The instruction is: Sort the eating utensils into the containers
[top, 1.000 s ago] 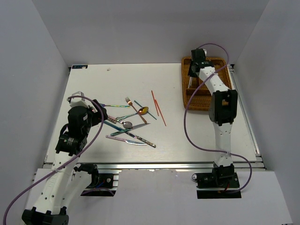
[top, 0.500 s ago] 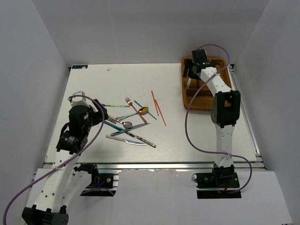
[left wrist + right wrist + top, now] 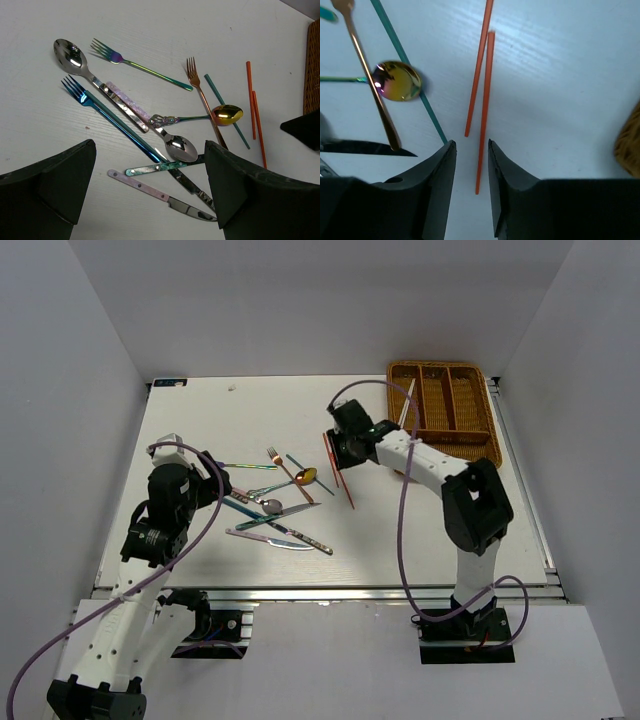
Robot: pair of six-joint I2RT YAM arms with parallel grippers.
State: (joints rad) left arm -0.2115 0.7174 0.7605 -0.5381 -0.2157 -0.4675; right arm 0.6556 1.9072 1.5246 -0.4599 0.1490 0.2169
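Observation:
Forks, spoons and knives lie in a loose pile (image 3: 275,505) at the table's left middle. They include a blue fork (image 3: 110,117), a silver spoon (image 3: 70,56) and a pink-handled knife (image 3: 150,189). Two red chopsticks (image 3: 338,472) lie to the pile's right. My right gripper (image 3: 335,450) is open just above them, and one red chopstick (image 3: 484,100) runs between its fingertips (image 3: 447,150). My left gripper (image 3: 149,150) is open and empty at the pile's left end. The brown wicker tray (image 3: 443,410) stands at the back right.
A teal chopstick (image 3: 410,75), a copper fork (image 3: 370,90) and a gold spoon (image 3: 396,80) lie just left of the red chopsticks. A pale thin stick (image 3: 405,405) rests at the tray's left slot. White walls enclose the table.
My right arm has swung from over the wicker tray, left and toward the front, down to the red chopsticks. The left arm has barely moved.

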